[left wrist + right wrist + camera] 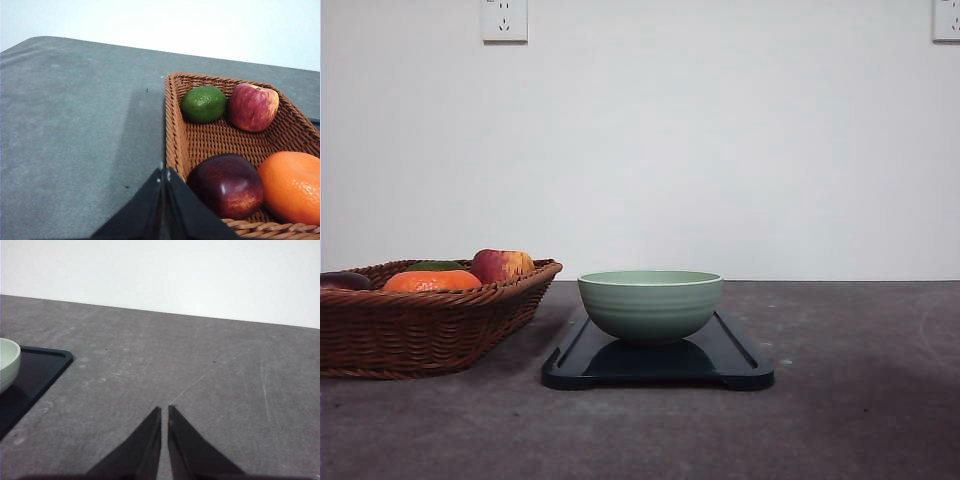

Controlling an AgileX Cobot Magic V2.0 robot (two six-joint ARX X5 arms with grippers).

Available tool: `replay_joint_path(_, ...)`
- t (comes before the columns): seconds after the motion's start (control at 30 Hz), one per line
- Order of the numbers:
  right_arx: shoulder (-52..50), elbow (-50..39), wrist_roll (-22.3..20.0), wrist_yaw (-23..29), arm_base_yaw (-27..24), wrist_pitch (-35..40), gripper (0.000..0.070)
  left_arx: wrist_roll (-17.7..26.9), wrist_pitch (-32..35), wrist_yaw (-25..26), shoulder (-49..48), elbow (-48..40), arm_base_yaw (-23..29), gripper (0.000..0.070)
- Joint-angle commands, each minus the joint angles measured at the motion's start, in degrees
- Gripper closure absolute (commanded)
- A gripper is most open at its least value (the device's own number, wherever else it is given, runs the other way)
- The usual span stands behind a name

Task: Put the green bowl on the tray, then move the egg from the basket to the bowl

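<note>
I see the pale sage-green ribbed ceramic bowl [651, 303] already sitting on the flat dark navy plastic tray [740, 372], roughly centred, so I judge the first step done. The wide brown woven wicker basket [430, 325] stands at nine o'clock from the tray, close but apart from it.

My left gripper [164, 175] hangs over the basket's near rim with its fingers pressed together, holding nothing. My right gripper [164, 412] hovers above bare grey tabletop [210, 380], fingertips nearly touching, also empty; the tray lies toward its ten o'clock.

I cannot find the egg. In the basket I see a green lime [203, 104], a red-yellow apple [253, 106], a dark maroon plum-like fruit [227, 185] and an orange tangerine [292, 186]; the egg may be hidden behind them.

The risk I weigh: reaching in blind, I could seize the wrong fruit. With closed fingers descending I could also nudge the maroon fruit, or snag the braided rim and drag the basket.
</note>
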Motion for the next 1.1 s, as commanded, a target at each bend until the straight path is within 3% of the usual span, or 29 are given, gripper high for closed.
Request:
replay_joint_path(0.0, 0.1, -0.2, 0.6, 0.2, -0.1, 0.6, 0.0683, 0.8, -0.4, 0.0, -0.1, -1.1, 0.2, 0.0700)
replay_joint_path(1.07, 0.1, -0.2, 0.6, 0.2, -0.1, 0.6, 0.0683, 0.8, -0.4, 0.0, -0.1, -1.1, 0.2, 0.0700)
